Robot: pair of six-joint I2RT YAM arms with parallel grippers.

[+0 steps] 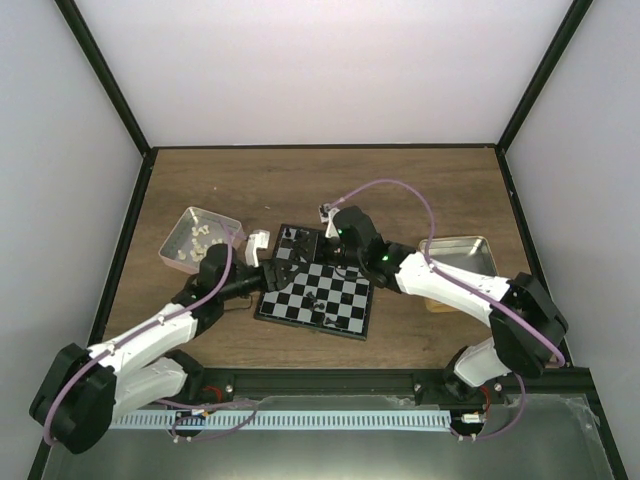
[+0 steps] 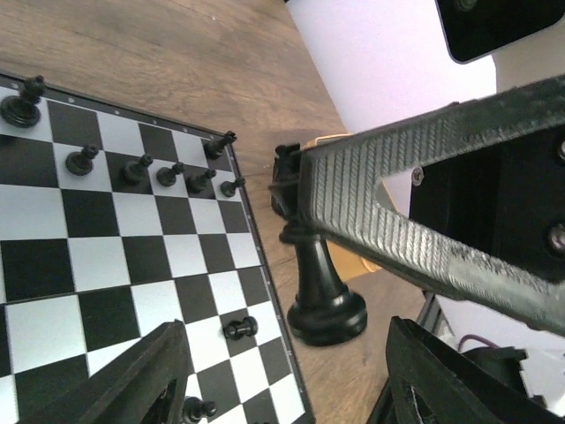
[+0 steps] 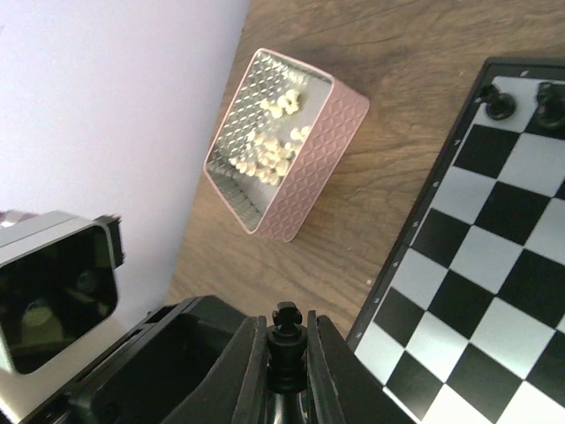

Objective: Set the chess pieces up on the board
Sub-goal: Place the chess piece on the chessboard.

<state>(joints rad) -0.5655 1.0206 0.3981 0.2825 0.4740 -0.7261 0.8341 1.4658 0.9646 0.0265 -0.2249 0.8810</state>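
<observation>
The board (image 1: pixel 340 300) lies mid-table with several black chess pieces on it. In the left wrist view a row of pawns (image 2: pixel 137 168) stands near the board's (image 2: pixel 106 265) far edge, and one pawn (image 2: pixel 238 329) lies on its side. A black king (image 2: pixel 320 283) is held in the air between my two grippers. My right gripper (image 3: pixel 285 358) is shut on the king's (image 3: pixel 285 340) head, its ribbed finger (image 2: pixel 397 221) crossing the left wrist view. My left gripper (image 2: pixel 287 325) is open, with one finger on each side of the king's base, not touching it.
A pinkish tin (image 1: pixel 200 238) holding cream-white pieces (image 3: pixel 274 150) stands left of the board (image 3: pixel 494 247). A tan-rimmed metal tin (image 1: pixel 458 255) sits to the right. White enclosure walls with black posts close in the table on three sides.
</observation>
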